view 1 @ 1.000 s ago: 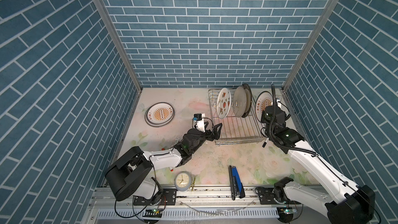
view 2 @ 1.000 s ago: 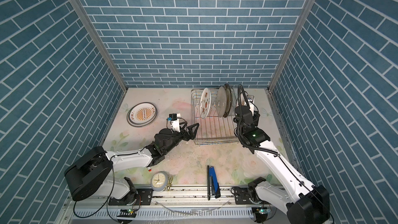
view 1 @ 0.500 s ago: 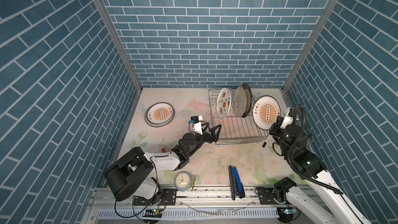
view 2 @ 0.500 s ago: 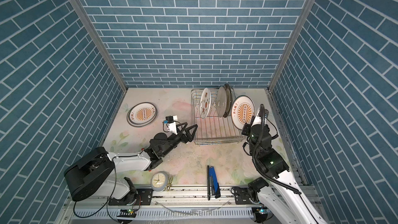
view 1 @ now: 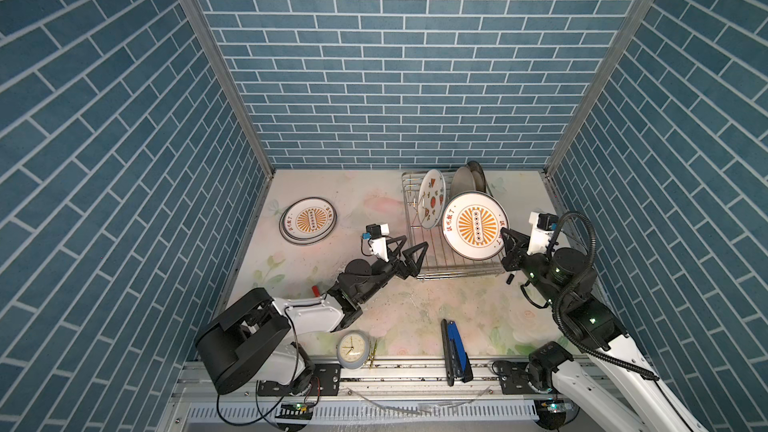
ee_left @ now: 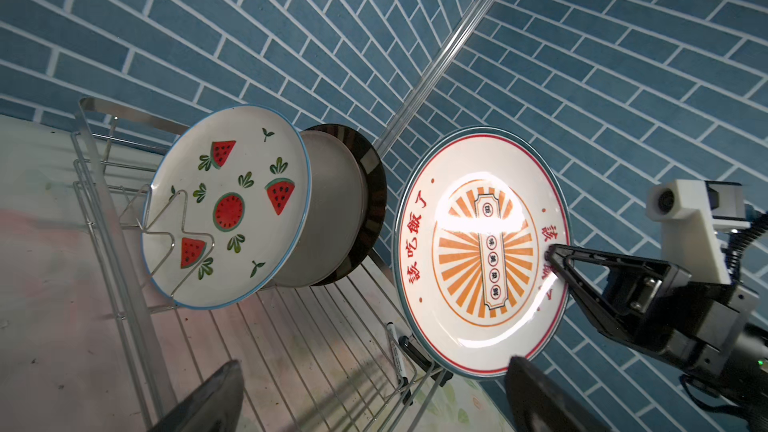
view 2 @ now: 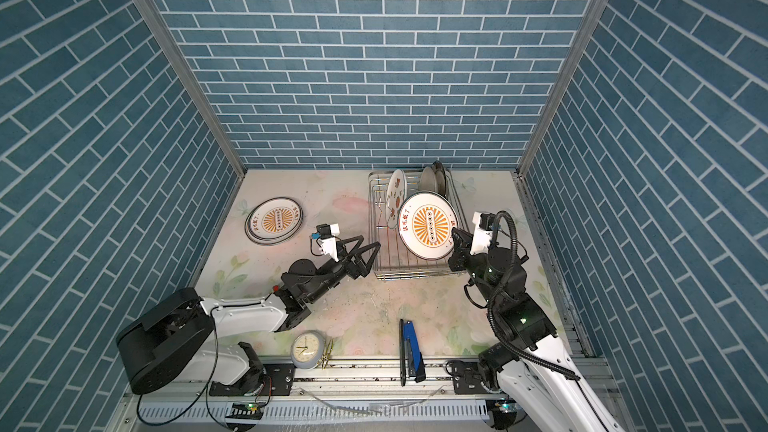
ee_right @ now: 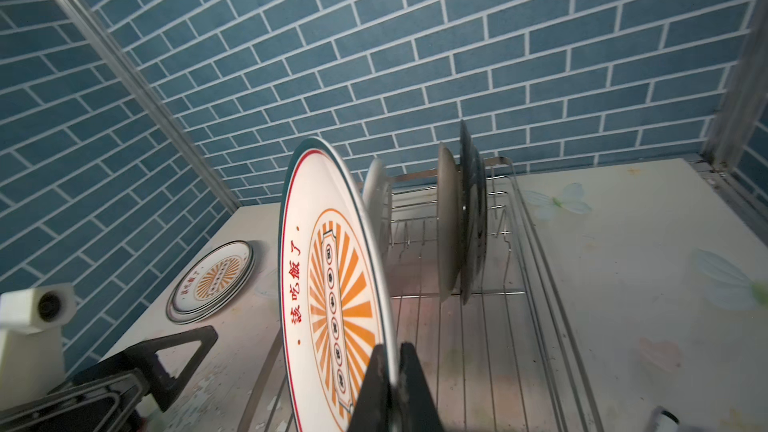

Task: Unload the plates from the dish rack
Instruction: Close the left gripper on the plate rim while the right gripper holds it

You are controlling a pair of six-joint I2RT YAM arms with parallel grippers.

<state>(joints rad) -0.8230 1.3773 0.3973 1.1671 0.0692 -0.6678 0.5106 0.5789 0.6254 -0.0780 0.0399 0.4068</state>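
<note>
My right gripper (view 1: 504, 238) is clenched on the rim of the sunburst plate (view 1: 473, 224), which I hold on edge in the air over the dish rack (view 1: 453, 273), free of the prongs as far as I can tell. My left gripper (view 1: 415, 241) gapes wide with nothing in it, just beside the rack's near left corner and facing that plate (a handover looks likely to me). Done so far: the unloaded plates (view 1: 308, 224) lie flat on the table (view 1: 374, 201), well apart from the rack; how many are stacked I cannot count. Left in the rack, all upright: the watermelon plate (view 1: 432, 199), a pale plate (view 1: 462, 181) and a dark plate (view 1: 478, 171) close against it. I judge the job about half done.
</note>
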